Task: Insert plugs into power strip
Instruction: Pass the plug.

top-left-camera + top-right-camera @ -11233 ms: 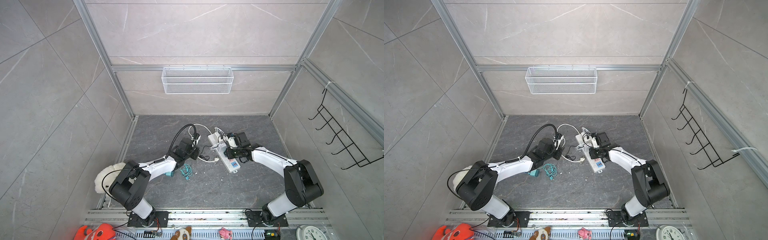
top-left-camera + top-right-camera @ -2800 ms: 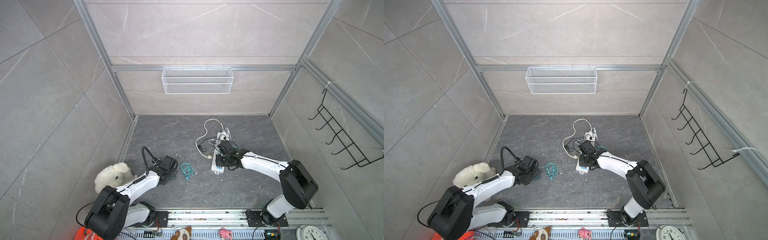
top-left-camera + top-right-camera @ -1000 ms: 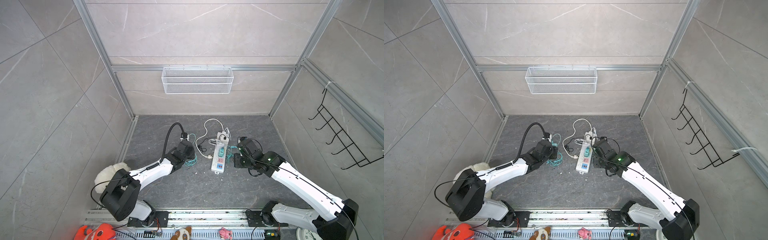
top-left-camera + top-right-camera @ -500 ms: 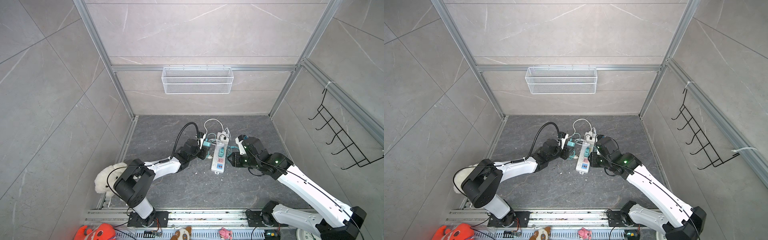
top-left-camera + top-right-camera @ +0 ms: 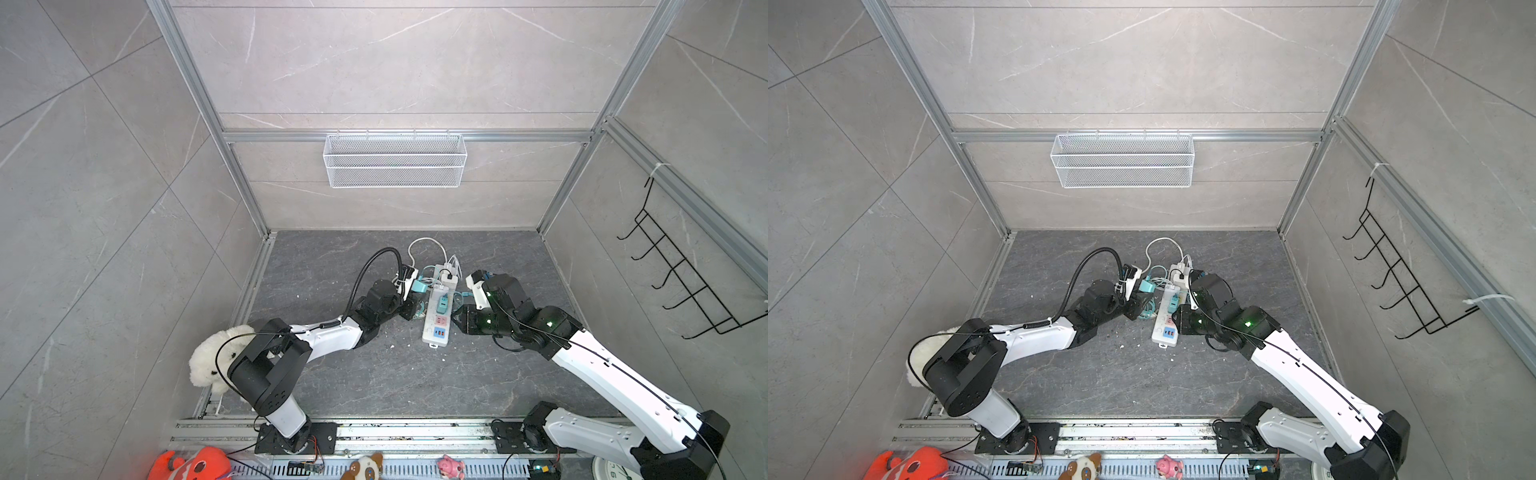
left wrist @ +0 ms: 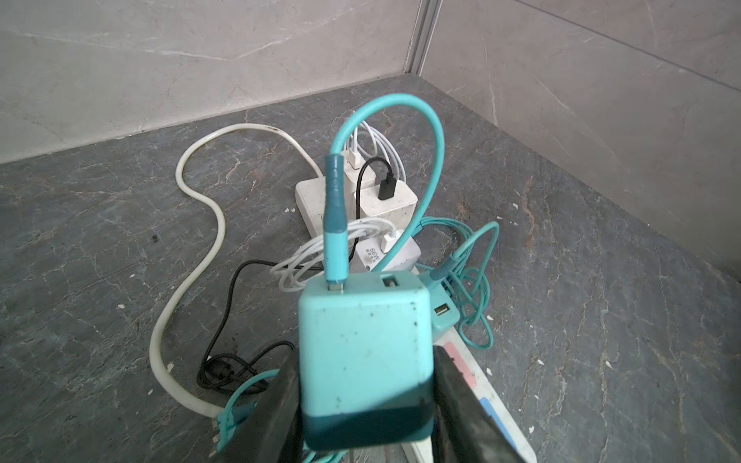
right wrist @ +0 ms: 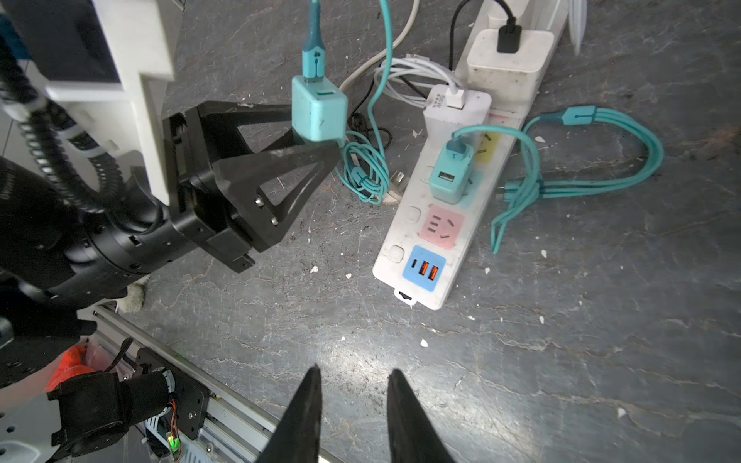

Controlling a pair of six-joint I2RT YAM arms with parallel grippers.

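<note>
Status: four of five plugs sit in the strip, and the fifth is in hand but not yet placed.

Bench [image 5: 332, 382]: dark stone top. All the task items are clustered at the middle, toward the far edge.

Wire basket [image 5: 395, 160] on the back wall: nothing visible in it.

Power strip [image 7: 387, 266]: lies flat, its long axis running from the far edge toward the near edge, with the blue USB panel [image 7: 425, 266] at the near end.

Left hand [image 6: 367, 401]: clamped on a teal plug [image 6: 363, 340], one finger on each side. The plug is raised off the bench just beside the strip's left side and does not touch it. Its cable rises from the top face, and the prongs are hidden.

Right hand [image 7: 353, 385]: closed down to a narrow gap with nothing in it, hovering over bare bench off the strip's near end.

Three white plugs [image 7: 507, 64] fill the far end of the strip. A second teal plug [image 7: 447, 180] stands in the teal socket. It leans a little, so I judge its seating doubtful.

Pink socket [image 7: 441, 226] is free. Yellow socket [image 7: 487, 148] is partly covered by a teal cable, and I cannot tell whether it is usable.

Remaining: turn the held plug prongs-down, probably into the pink socket. The cable tangle beside the strip could snag.
</note>
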